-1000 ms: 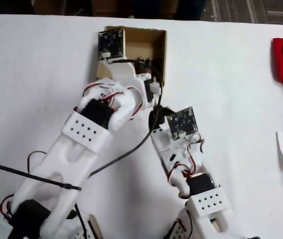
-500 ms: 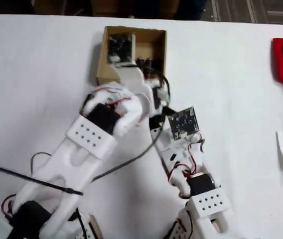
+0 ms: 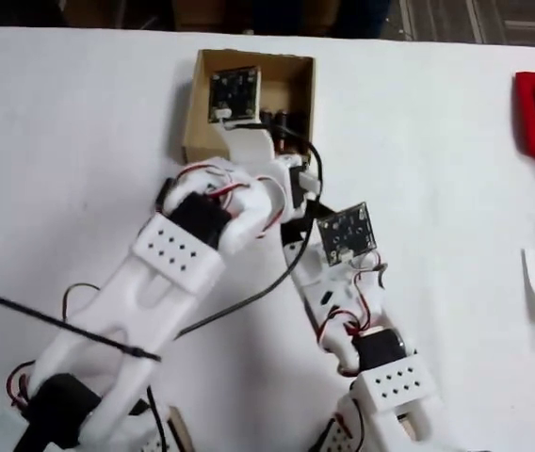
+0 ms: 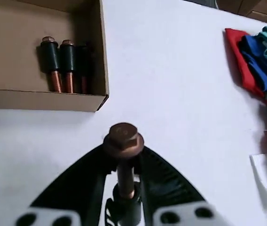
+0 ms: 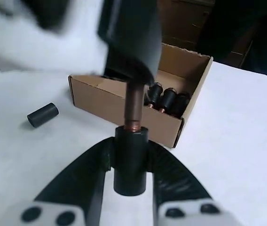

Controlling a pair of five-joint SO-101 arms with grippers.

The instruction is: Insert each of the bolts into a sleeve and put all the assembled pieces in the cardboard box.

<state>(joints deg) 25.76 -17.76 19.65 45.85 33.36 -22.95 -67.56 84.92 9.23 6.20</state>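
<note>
Across the white desk (image 3: 456, 132), the left gripper (image 4: 124, 157) is pinching a copper hex-headed bolt (image 4: 123, 139), its tip resting at the mouth of the black sleeve (image 5: 130, 172) the right gripper (image 5: 130, 150) is clamping, near the cardboard box (image 5: 124, 106) holding three assembled pieces (image 4: 60, 59); a loose sleeve (image 5: 43, 114) is lying beside it.

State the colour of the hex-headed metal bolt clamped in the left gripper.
Copper-brown; the hex-headed metal bolt shows best in the left wrist view.
</note>
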